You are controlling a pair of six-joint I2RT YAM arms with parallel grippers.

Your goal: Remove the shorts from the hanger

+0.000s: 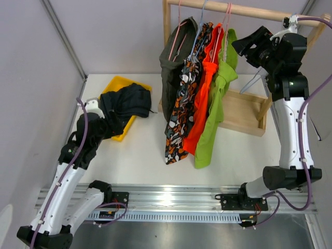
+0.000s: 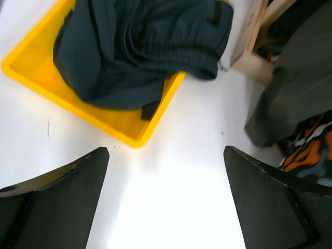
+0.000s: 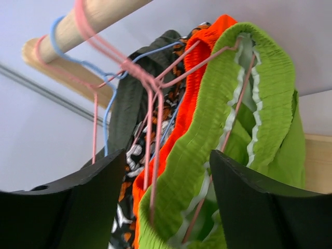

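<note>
**While navy shorts lie in the tray, four pairs hang on the rail**

Where the arm bases bolt on at the near edge, the white bench (image 1: 145, 155) runs back to a wooden rack. Near-left, the L pincer (image 2: 166, 155) is spread wide above the bench top, fingers well apart, just short of a yellow tray (image 2: 26, 72). The dark navy shorts (image 2: 145, 46) lie crumpled in that tray, part of the cloth spilling over its far rim twd the rack.

Mid-bench, the rack's flat wooden base (image 1: 244, 111) sits on the bench top. Above it, four pairs hang in a tight row, touching, L to R: dark olive shorts (image 1: 174, 67), camouflage shorts (image 1: 181, 114) in orange, black & white, bright orange shorts (image 1: 205, 93), lime green shorts (image 1: 215, 119). Their hems reach down near bench level.

Farthest & highest, pink hangers (image 3: 150, 83) & a blue hanger (image 3: 106, 114) hook over the round wooden rail (image 1: 249, 10). The R pincer (image 3: 167, 155) is up at the rail's R end, fingers apart, w/ the lime green waistband & a pink hanger wire in the gap. Can't tell if the pads touch the cloth.
</note>
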